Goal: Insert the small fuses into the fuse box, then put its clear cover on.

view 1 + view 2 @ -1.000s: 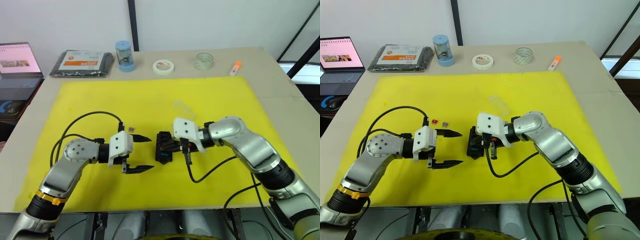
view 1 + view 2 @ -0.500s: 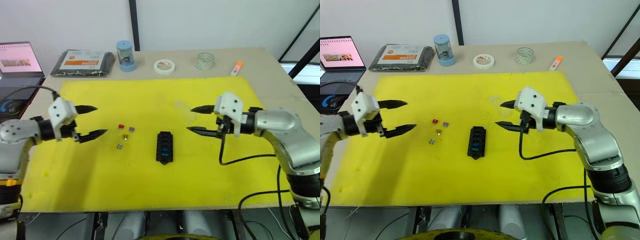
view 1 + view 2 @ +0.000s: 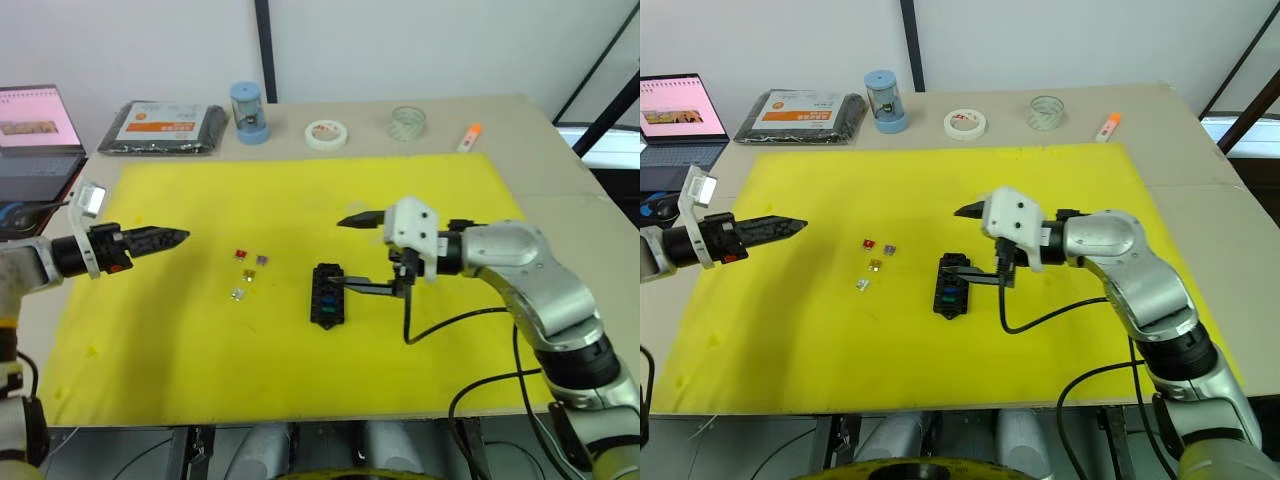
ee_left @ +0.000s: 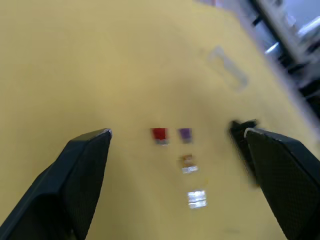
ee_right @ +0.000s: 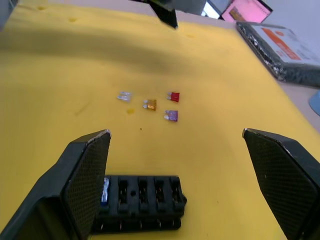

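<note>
The black slotted fuse box (image 3: 952, 284) lies near the middle of the yellow mat (image 3: 1060, 170), blue and green fuses already seated in it. To its left, four loose small fuses (image 3: 875, 263), red, purple, amber and pale, sit apart with bare mat around them. The clear cover (image 4: 228, 67) lies farther back. The right gripper (image 3: 978, 245) hovers spread just right of the box. The left gripper (image 4: 180, 150), jaws wide, hangs near the mat's left edge.

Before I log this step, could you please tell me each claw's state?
Left claw: open, holding nothing.
Right claw: open, holding nothing, beside the fuse box.
</note>
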Robot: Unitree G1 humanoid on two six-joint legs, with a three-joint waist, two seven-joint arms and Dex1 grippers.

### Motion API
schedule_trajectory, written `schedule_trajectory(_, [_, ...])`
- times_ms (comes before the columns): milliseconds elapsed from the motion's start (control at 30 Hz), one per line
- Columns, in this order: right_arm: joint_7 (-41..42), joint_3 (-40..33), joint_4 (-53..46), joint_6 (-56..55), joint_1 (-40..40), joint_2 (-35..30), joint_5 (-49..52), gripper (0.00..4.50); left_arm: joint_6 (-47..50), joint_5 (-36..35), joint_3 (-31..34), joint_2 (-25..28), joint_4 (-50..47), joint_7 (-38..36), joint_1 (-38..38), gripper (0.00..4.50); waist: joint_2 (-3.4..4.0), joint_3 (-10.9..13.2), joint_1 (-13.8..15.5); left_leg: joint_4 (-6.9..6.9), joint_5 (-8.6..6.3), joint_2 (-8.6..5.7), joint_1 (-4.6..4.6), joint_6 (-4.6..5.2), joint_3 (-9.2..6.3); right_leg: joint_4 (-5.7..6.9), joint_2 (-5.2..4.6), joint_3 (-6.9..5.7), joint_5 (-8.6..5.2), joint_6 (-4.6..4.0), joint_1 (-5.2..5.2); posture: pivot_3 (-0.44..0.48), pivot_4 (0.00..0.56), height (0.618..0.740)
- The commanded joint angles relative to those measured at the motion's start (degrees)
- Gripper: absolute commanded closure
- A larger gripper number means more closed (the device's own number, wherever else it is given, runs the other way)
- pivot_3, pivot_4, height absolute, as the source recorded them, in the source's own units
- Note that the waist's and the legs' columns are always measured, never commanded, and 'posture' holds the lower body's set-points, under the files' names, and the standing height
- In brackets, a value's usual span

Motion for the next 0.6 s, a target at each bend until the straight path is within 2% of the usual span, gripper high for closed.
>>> schedule_trajectory(33, [-0.51,2.31,-0.62,0.14,-3.69,2.27,-0.67,0.03,11.81,-0.80,-0.74,-2.14,9.30,1.52,-5.34,0.00,0.01,0.00,-0.23,-0.01,0.01,0.00,0.02,-0.01,-0.01,0.07,0.01,0.00,0.00,0.00,-0.03,0.000,0.150,0.740])
schedule_trajectory(167, [-0.89,2.58,0.11,1.74,-5.59,3.14,-0.30,0.03,11.99,0.74,-0.37,-5.13,14.31,3.44,-8.28,0.00,-0.08,-0.04,-0.28,-0.02,0.03,0.00,0.00,-0.05,-0.03,0.23,-0.01,0.02,0.01,-0.02,-0.18,0.000,0.150,0.740])
schedule_trajectory(300, [-0.91,2.25,-0.39,2.78,-5.94,2.57,-0.19,0.03,7.28,3.00,-3.89,-8.31,14.25,2.52,-7.38,0.00,-0.15,-0.06,-0.02,-0.04,0.05,0.01,-0.04,-0.11,-0.03,0.22,-0.04,0.04,0.02,-0.04,-0.25,0.000,0.150,0.740])
schedule_trajectory(600, [-2.03,1.52,-1.33,5.59,-6.12,2.75,0.61,0.03,1.39,6.66,-6.39,-13.38,19.65,0.91,-10.07,0.00,-0.16,-0.07,0.37,-0.03,0.05,-0.02,-0.04,-0.13,-0.02,0.15,-0.07,0.07,0.02,-0.04,-0.18,0.000,0.150,0.740])
